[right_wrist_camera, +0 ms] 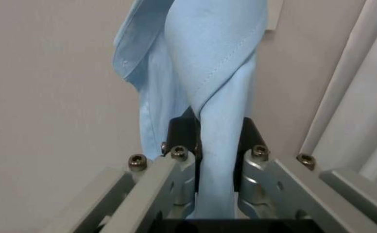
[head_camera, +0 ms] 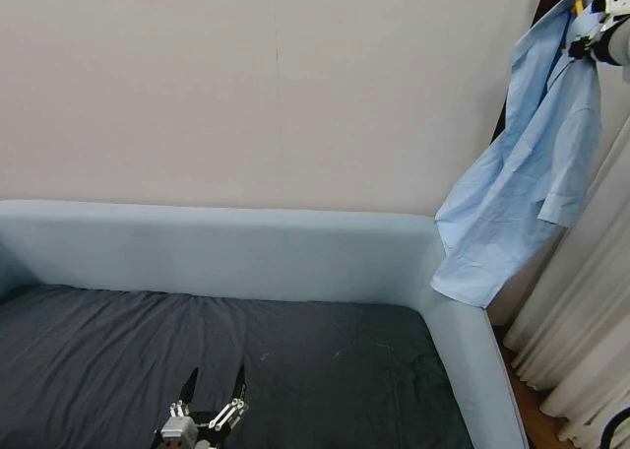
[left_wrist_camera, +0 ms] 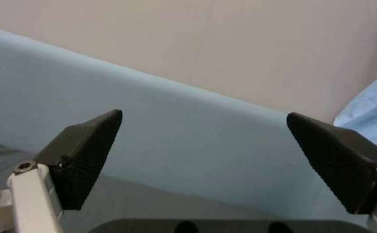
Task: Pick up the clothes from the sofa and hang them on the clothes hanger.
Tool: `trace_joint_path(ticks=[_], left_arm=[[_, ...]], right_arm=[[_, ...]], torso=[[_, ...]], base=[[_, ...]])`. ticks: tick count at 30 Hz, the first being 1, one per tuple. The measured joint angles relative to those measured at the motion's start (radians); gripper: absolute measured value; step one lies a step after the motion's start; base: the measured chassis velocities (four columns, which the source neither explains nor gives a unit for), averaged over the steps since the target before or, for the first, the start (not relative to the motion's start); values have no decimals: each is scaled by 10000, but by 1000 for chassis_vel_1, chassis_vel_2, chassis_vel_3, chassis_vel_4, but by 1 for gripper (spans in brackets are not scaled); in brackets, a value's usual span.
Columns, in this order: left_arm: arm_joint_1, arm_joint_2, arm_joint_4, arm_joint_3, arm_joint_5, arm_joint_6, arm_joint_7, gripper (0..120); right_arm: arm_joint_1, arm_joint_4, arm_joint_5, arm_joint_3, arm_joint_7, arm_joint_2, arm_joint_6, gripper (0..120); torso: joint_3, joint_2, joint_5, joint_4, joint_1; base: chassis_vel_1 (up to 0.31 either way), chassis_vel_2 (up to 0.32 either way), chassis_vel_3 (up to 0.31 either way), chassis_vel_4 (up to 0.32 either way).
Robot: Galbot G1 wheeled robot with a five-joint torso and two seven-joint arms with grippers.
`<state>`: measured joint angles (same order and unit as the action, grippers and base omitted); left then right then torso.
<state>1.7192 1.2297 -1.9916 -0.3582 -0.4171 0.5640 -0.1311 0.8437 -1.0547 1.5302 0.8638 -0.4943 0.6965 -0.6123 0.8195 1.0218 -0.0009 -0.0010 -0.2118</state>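
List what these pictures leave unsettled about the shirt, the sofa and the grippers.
Head view: the top edge cuts off whatever is above the shirt and right gripper; whether the shirt's yellow hanger hangs on anything cannot be told.
Right wrist view: bunched cloth in the shut jaws hides which part is gripped.
Head view: bottom and left edges cut off the sofa at its seat front and left end, by the open left gripper.

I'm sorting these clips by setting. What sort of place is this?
Probably a home living room: a light-blue sofa with a dark seat against a plain wall, white curtains beside it, and a blue shirt held high by the right gripper. The left gripper hangs open over the seat.
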Motion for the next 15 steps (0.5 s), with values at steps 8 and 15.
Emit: trace_joint_path(ticks=[8, 15], left_arm=[[16, -10, -97, -55, -73, 9, 53, 100], [85, 18, -104, -79, -26, 87, 142, 100]], right_arm=[[-167, 752, 535, -201, -222, 293, 71, 7], [-162, 1935, 780, -581, -520, 1083, 161, 7]], torso=[[1, 0, 4, -2, 0], [0, 0, 0, 0, 1]], base=[[0, 0, 0, 0], [0, 0, 0, 0]])
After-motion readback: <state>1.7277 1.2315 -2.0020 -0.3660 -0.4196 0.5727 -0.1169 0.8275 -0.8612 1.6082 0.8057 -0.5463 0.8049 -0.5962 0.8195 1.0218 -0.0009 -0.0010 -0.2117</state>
